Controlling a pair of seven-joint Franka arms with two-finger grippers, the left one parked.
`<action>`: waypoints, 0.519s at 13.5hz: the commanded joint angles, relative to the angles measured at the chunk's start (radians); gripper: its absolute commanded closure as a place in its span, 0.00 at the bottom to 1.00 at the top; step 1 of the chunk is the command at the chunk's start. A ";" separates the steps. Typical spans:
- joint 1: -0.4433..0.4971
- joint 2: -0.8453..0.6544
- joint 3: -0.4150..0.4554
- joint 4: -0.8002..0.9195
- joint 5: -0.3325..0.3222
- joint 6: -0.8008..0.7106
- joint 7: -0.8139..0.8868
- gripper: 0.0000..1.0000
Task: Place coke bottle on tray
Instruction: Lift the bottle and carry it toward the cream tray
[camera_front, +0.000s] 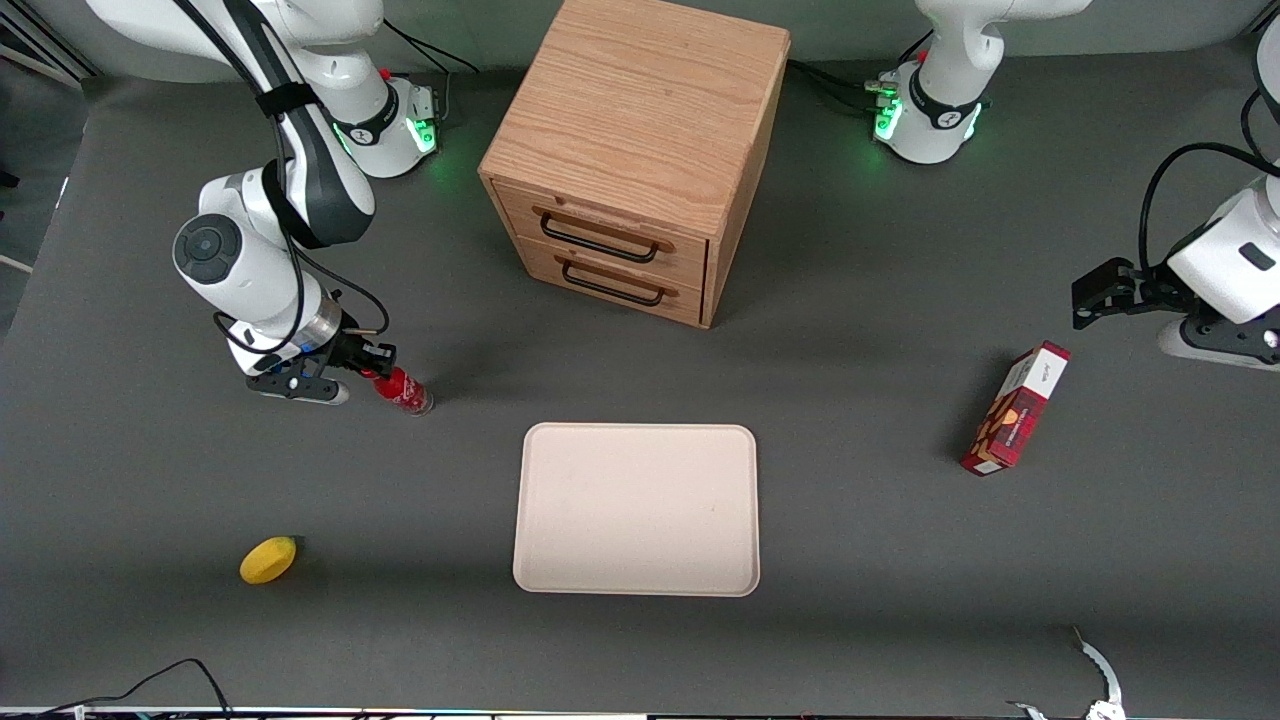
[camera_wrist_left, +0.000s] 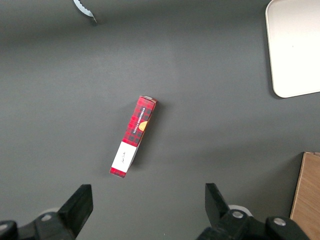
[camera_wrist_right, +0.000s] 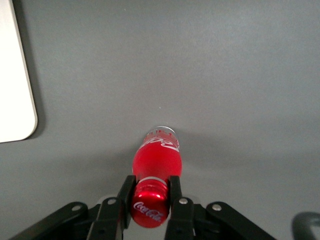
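Reaching low over the table (camera_front: 850, 400), the right arm is bent at the elbow with its wrist angled down. We see its gripper (camera_front: 372, 366) clamped on the red cap of the coke bottle (camera_front: 404, 390), fingers (camera_wrist_right: 175, 192) pressing the cap from both sides. We note the bottle stands upright, base touching the table. It sits near the tray (camera_front: 637, 508), toward the working arm's end and farther from the front camera than the tray's near edge. A lemon (camera_front: 268, 559) lies nearer the camera.
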 joint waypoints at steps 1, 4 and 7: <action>0.004 -0.066 0.001 0.139 -0.018 -0.206 0.008 1.00; 0.005 -0.063 0.001 0.431 -0.015 -0.548 -0.008 1.00; 0.020 0.015 0.035 0.733 -0.006 -0.780 0.009 1.00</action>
